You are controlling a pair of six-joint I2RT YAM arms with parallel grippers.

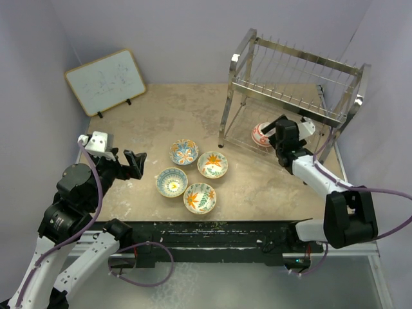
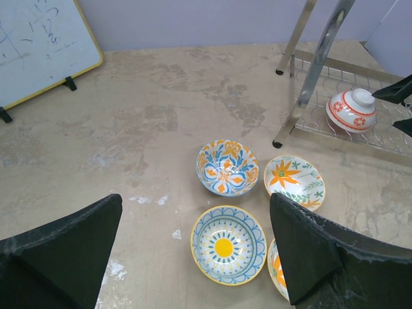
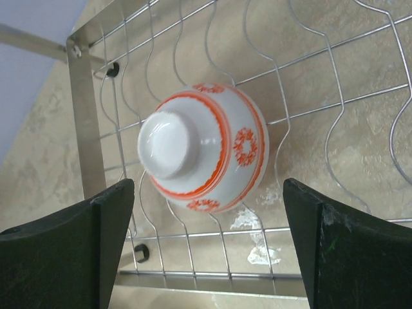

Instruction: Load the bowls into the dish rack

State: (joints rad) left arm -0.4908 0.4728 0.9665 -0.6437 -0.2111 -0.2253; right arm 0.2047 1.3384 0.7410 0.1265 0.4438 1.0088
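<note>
So far: one of five loaded.
My left gripper (image 1: 134,164): open, empty, hovering beside the group.
Tabletop (image 1: 180,109): four bowls (image 1: 184,152) left to load.
Dish rack (image 1: 293,61): red-banded bowl (image 3: 206,154) upside down, lower tier.
My right gripper (image 3: 207,187): open around it, not touching.

The setting is a robotics laboratory test cell. Two white-and-black arms, the left arm (image 1: 77,187) and the right arm (image 1: 322,177), are bolted to a black base rail (image 1: 212,235) along the near edge of the table (image 1: 193,109), with purple cables (image 1: 148,273) looping loose below that edge. Plain pale walls (image 1: 193,32) enclose the table on its left, far and right sides, and the household items on it are few: a dish rack (image 1: 293,100) at the far right corner, painted bowls (image 1: 212,164) near the middle, and a wood-framed whiteboard (image 1: 106,80) propped at the far left corner.
</note>
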